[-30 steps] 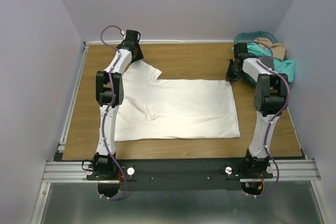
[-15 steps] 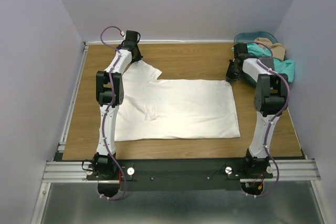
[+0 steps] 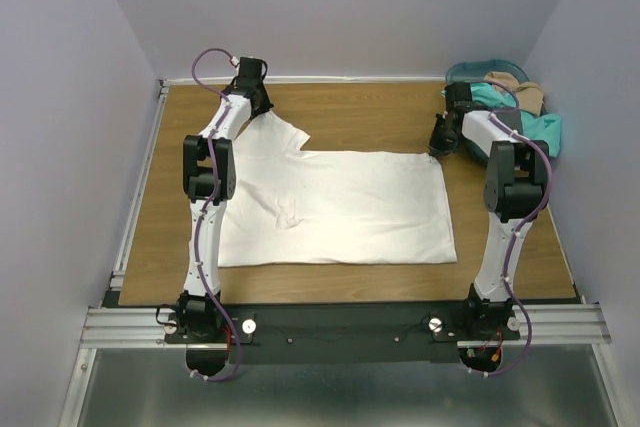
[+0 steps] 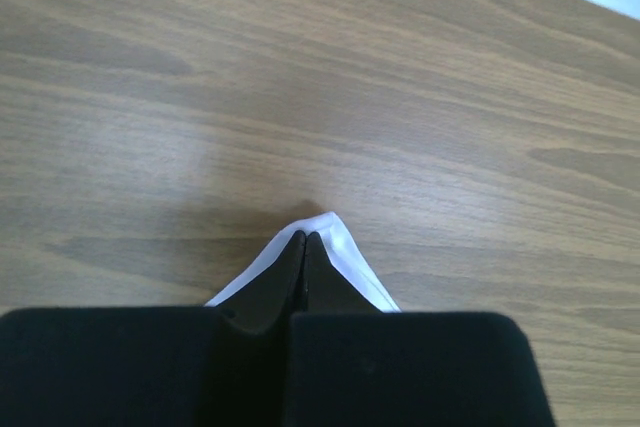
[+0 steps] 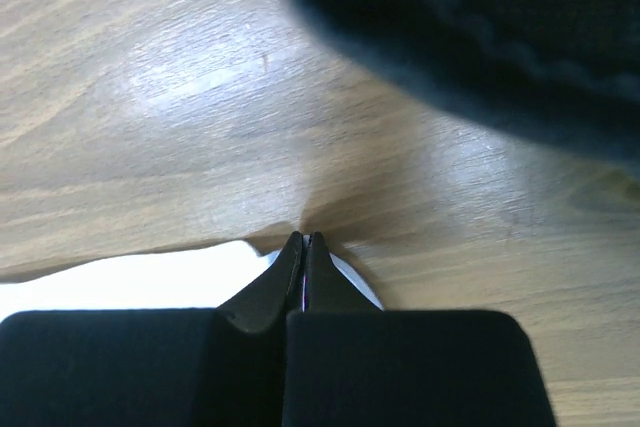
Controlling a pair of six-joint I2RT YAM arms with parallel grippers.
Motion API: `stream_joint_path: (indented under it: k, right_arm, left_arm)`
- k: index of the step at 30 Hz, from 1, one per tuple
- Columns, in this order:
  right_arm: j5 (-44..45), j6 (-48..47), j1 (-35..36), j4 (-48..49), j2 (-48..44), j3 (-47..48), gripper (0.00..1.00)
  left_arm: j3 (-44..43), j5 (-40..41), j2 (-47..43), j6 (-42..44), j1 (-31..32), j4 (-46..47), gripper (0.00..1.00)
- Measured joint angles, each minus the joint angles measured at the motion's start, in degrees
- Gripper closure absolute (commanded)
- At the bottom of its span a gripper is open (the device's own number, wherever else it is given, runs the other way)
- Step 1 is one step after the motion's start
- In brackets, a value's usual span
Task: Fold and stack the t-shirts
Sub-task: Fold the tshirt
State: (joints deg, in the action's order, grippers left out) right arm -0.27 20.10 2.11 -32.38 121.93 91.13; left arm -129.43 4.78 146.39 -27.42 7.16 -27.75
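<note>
- Here, the white t-shirt (image 3: 335, 207) lies spread flat on the wooden table (image 3: 370, 112). Its body forms a broad rectangle across the middle, and one short sleeve points toward the far left corner.
- A small wrinkle (image 3: 288, 212) puckers the cloth left of the middle; the rest looks smooth.
- The left gripper (image 4: 304, 237) is at that far left sleeve. Its fingers are pressed together on a small peak of white fabric, which tents up around the tips in the left wrist view.
- The right gripper (image 5: 303, 239) is low at the table on the shirt's far right corner. Its fingers are also pressed together, with white cloth showing on both sides of the tips, so it pinches that corner.
- A round teal basket (image 3: 470, 70) stands at the far right corner of the table, behind the right arm.
- The teal t-shirt (image 3: 535, 129) and the tan t-shirt (image 3: 525, 92) are bunched in the basket, unfolded and spilling over its rim.
- A dark blurred shape (image 5: 480, 37) fills the upper right of the right wrist view; I cannot tell what it is.
</note>
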Motion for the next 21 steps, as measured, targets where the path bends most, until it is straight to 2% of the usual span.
stream_joint_path:
  k: [18,21]
  right_arm:
    - [1.07,-0.22,0.00,-1.73,3.54,14.16,1.00]
    - [1.05,-0.48,-0.07,-1.75,3.67,15.72,1.00]
  left_arm:
    - [-0.44,-10.97,-0.02,-0.48,-3.08,13.38,1.00]
    - [2.08,-11.91,-1.95,-0.46,-3.43,16.39,1.00]
